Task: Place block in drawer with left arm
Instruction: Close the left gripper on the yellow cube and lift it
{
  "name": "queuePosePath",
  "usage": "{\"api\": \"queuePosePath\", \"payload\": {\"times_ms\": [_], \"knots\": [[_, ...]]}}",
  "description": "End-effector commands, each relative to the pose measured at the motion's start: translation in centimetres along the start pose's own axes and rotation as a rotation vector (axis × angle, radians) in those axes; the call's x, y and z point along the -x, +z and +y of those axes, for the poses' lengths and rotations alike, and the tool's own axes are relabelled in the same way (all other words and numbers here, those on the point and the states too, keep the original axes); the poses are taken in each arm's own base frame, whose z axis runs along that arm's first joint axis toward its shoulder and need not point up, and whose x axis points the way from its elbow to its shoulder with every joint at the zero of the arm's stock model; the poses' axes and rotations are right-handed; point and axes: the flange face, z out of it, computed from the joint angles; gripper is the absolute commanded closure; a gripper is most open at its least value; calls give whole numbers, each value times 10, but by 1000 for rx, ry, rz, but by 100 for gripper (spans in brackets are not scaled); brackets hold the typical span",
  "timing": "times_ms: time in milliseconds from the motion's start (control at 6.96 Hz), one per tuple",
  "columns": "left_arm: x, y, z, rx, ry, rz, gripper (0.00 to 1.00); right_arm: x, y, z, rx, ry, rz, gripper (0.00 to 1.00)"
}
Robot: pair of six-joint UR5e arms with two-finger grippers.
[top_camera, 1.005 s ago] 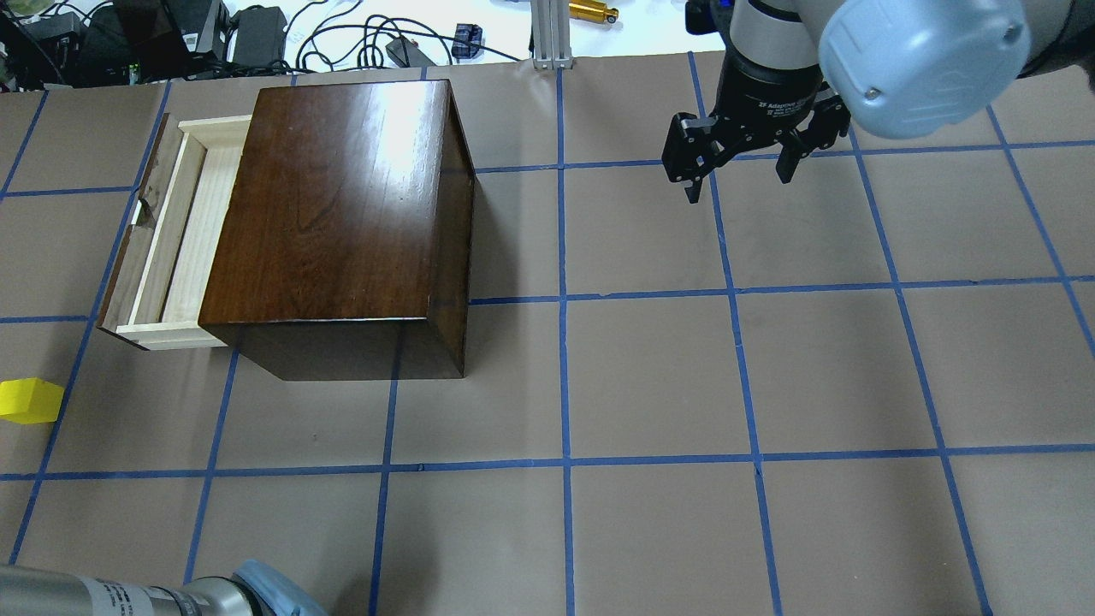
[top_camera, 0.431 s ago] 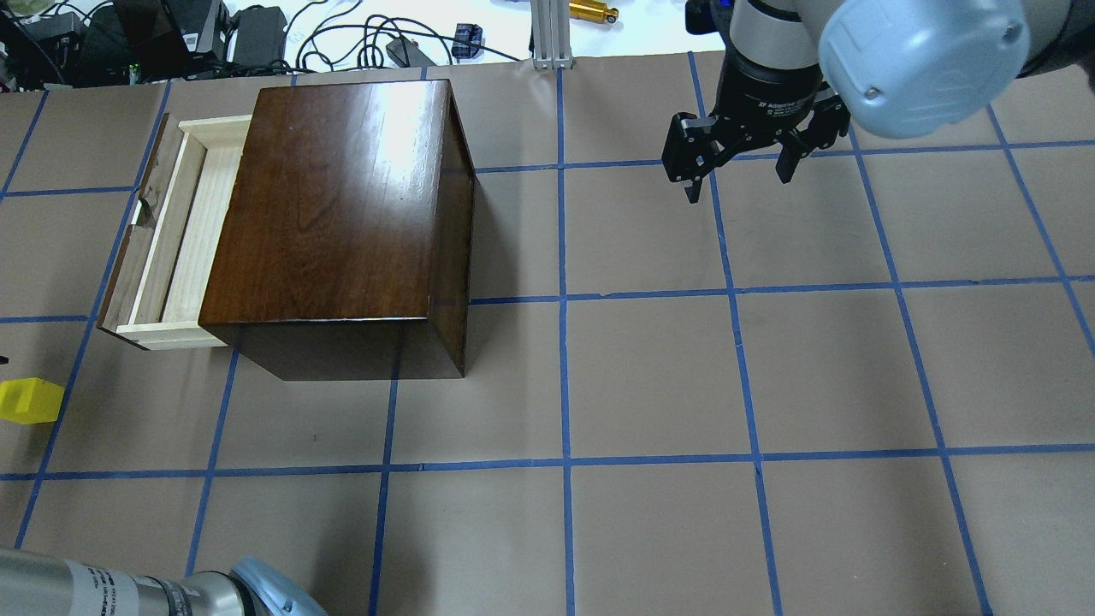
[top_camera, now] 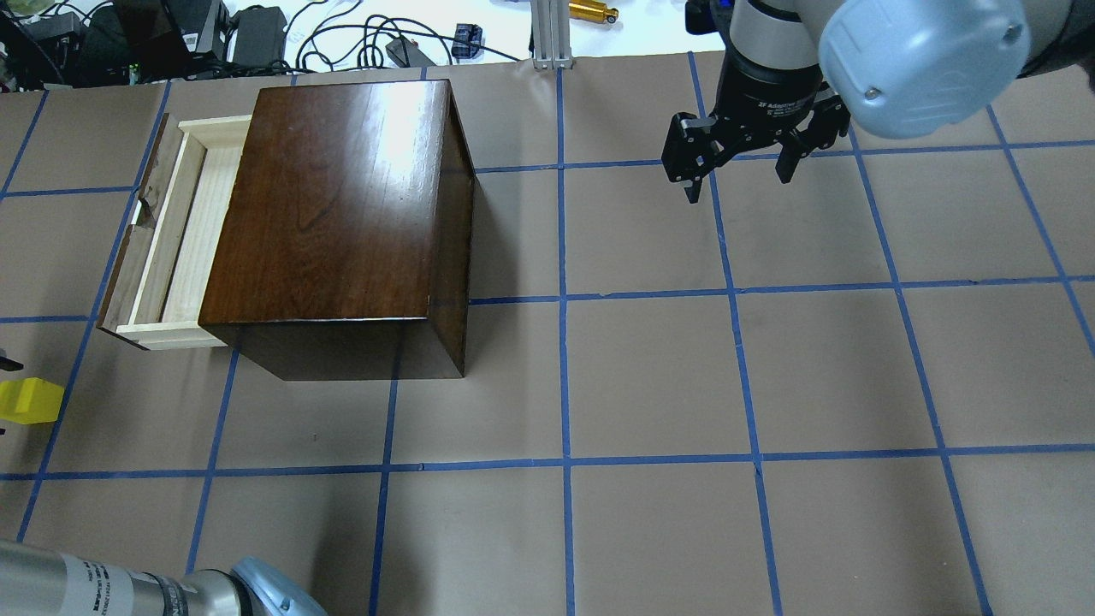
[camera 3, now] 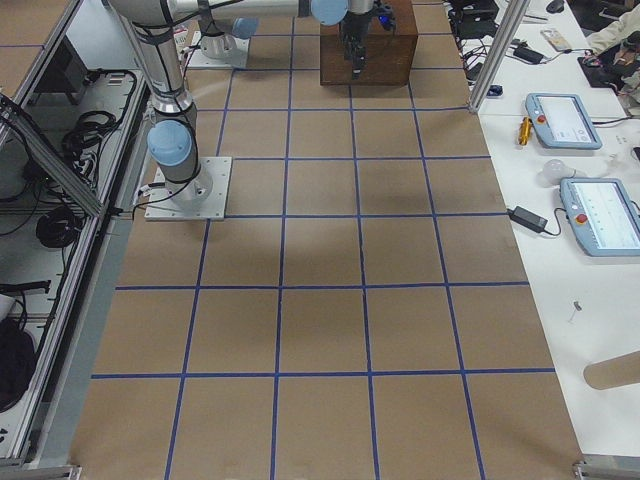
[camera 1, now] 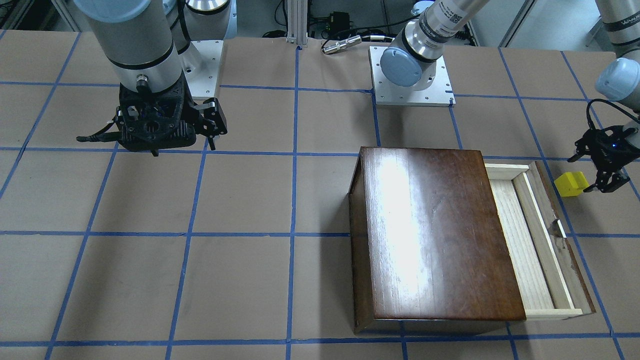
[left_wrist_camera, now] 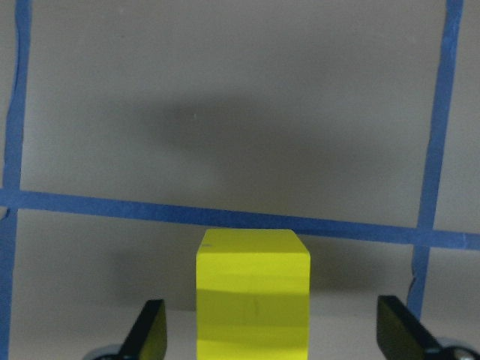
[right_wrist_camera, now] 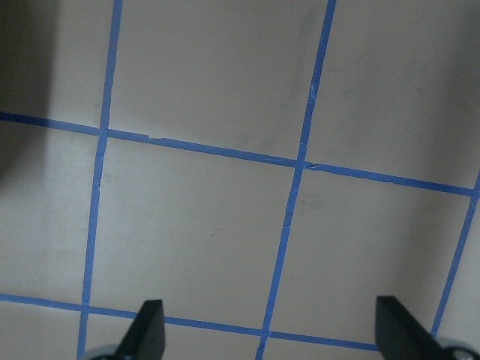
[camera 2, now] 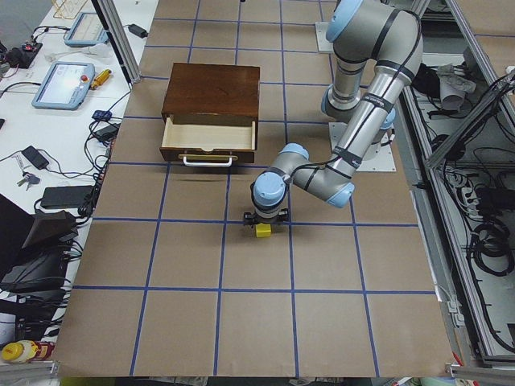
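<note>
My table is covered in brown paper, marked into squares by blue tape lines. At its far edge stands an aluminium post. Across from me on the white bench lie a gold cylinder, a tangle of black cables, a teach pendant, a second teach pendant and a black power brick.

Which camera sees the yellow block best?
The left wrist view: the block looms large between open jaws of the left gripper. Front-facing shows it small; overhead catches it at the edge; exterior left shows a speck; the others miss it.
</note>
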Motion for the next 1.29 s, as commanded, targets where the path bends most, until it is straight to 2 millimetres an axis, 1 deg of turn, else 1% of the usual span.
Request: {"api": "queuePosePath", "payload": {"times_ms": [0,287,431,1149], "knots": [[1,12,3,-5,7,7,0,0,0,0,0,0,-1,0],[-2,31,-1,2,10,8,0,0,0,0,0,0,0,0],[-3,36,-1,26,13,-13,0,0,0,0,0,1,0,0],[-2,40,-1,18,20,-14,1,0,0,0,0,0,0,0]]}}
